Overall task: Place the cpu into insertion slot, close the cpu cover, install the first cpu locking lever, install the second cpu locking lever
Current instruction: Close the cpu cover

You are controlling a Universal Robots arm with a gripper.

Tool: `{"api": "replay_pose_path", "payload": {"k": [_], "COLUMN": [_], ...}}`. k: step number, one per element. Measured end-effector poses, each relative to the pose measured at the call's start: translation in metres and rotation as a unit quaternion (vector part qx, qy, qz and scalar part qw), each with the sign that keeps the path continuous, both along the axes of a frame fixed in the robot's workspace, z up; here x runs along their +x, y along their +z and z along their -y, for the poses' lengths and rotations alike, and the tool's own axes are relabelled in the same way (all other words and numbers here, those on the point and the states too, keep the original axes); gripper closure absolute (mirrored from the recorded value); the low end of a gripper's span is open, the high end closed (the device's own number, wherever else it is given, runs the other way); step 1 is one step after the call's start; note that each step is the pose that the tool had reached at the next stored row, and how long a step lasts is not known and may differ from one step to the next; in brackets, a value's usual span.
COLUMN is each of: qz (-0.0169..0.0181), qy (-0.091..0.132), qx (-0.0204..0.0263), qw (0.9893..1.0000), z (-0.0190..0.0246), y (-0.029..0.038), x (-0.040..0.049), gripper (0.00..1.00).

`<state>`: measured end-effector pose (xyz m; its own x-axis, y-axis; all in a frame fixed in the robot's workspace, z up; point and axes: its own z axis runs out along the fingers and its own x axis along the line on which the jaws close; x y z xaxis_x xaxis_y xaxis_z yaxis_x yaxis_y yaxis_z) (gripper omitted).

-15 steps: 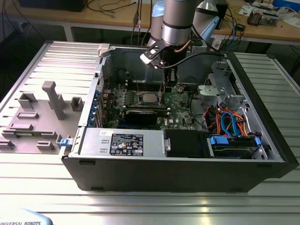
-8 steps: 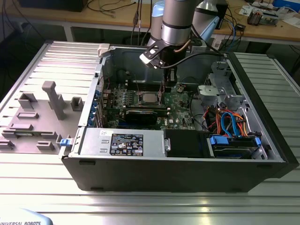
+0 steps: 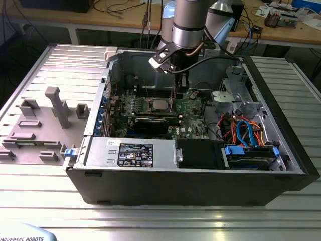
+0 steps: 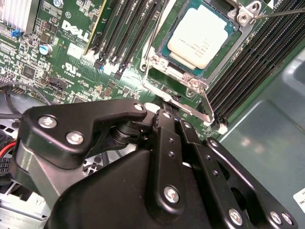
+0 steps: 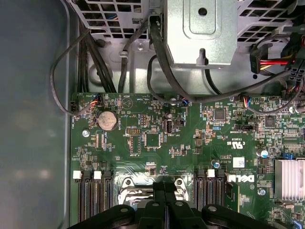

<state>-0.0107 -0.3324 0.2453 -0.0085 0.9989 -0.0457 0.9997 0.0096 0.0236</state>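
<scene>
The cpu [image 3: 159,105] is seen on the board [image 3: 193,113], the gripper [image 3: 174,96] held just to the exterior view's right of it. The cover-closing step is judged in hand; the cover would need swinging down over the cpu. The second wrist view adds the cover [image 4: 159,61] standing open beside the cpu in its slot [image 4: 164,51], and jaws drawn narrow at the cover's edge; a grasp cannot be told

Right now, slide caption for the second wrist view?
Black tool poised beside the silver-rimmed socket on the green motherboard, where the dull silver-grey square chip sits between black memory slots.
</scene>
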Motion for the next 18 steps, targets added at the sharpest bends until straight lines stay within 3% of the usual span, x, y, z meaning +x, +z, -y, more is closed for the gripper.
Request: {"api": "replay_pose_path", "payload": {"k": [18], "qz": [0.0], "qy": [0.0], "qx": [0.0001], "qw": [1.0], "z": [0.0], "y": [-0.0001], "x": [-0.0046], "gripper": [0.89]}}
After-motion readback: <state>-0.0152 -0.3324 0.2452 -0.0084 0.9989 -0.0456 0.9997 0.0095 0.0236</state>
